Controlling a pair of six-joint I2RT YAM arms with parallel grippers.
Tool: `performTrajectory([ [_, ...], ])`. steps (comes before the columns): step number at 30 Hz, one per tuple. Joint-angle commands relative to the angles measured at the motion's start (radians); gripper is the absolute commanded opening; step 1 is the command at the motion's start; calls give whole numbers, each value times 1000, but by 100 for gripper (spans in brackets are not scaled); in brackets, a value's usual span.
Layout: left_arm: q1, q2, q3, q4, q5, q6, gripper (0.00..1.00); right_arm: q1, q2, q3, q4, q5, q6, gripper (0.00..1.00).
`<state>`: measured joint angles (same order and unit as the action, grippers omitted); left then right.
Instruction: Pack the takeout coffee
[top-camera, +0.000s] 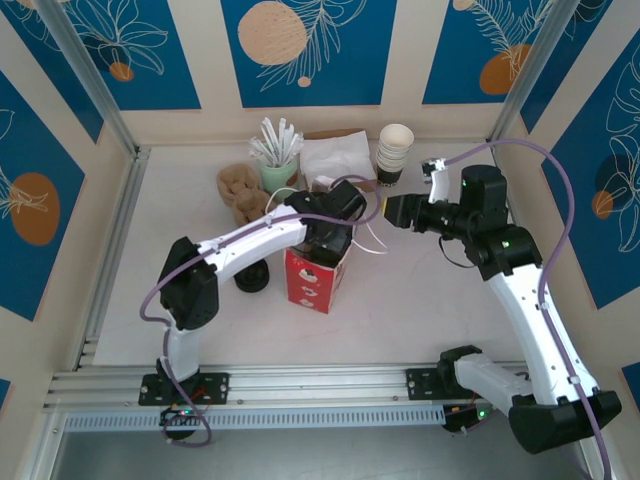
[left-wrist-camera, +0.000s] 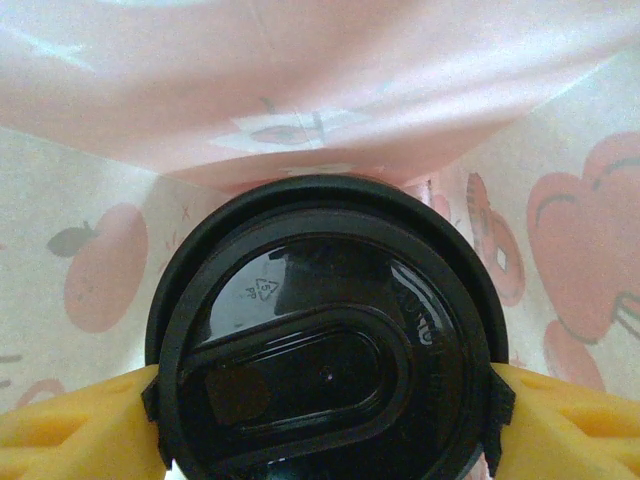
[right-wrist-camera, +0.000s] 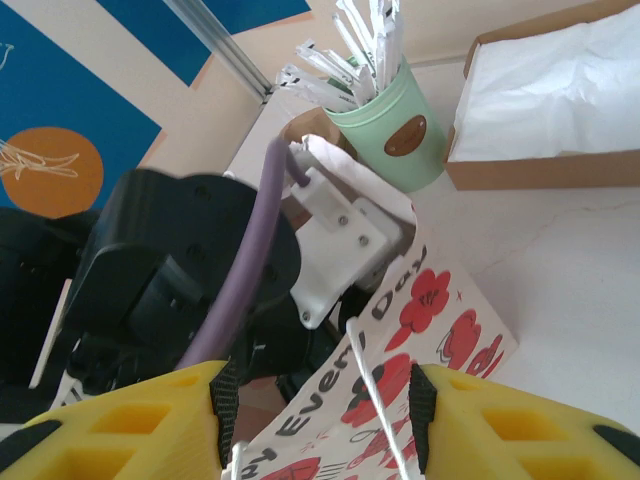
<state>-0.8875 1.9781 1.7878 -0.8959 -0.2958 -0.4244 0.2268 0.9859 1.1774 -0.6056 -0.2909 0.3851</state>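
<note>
Reviewer: takeout coffee (left-wrist-camera: 325, 340), where?
Annotator: inside the red bag (top-camera: 312, 282), black lid facing up. The left wrist view has the bag's printed inner walls all round it. Whether the cup sits on the bag floor, cannot tell.
Reviewer: left gripper (left-wrist-camera: 325, 392)?
Annotator: down in the bag mouth. Its yellow fingers (left-wrist-camera: 70, 430) press on opposite sides of the lid rim, pinching the cup.
Reviewer: right gripper (right-wrist-camera: 318, 420)?
Annotator: above the bag's top edge, on the right side. Its jaws are spread, with nothing clamped.
Reviewer: anything else?
Annotator: loose black lid (top-camera: 251, 279) lies on the table (top-camera: 430, 300) left of the bag, under the left arm. At the back stand a green cup of packets (top-camera: 279, 172), a napkin box (top-camera: 338, 158) and a stack of white cups (top-camera: 394, 152).
</note>
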Motion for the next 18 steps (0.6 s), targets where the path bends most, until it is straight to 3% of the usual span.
performTrajectory([
  [1, 16, 63, 64, -115, 41, -52, 74, -4, -43, -37, -29, -3, 58, 51],
  [10, 31, 181, 261, -230, 51, -84, 70, -6, -94, -86, -70, -25, 58, 51],
  [18, 40, 212, 258, -234, 60, -81, 70, -4, -125, -132, -62, -24, 75, 51],
])
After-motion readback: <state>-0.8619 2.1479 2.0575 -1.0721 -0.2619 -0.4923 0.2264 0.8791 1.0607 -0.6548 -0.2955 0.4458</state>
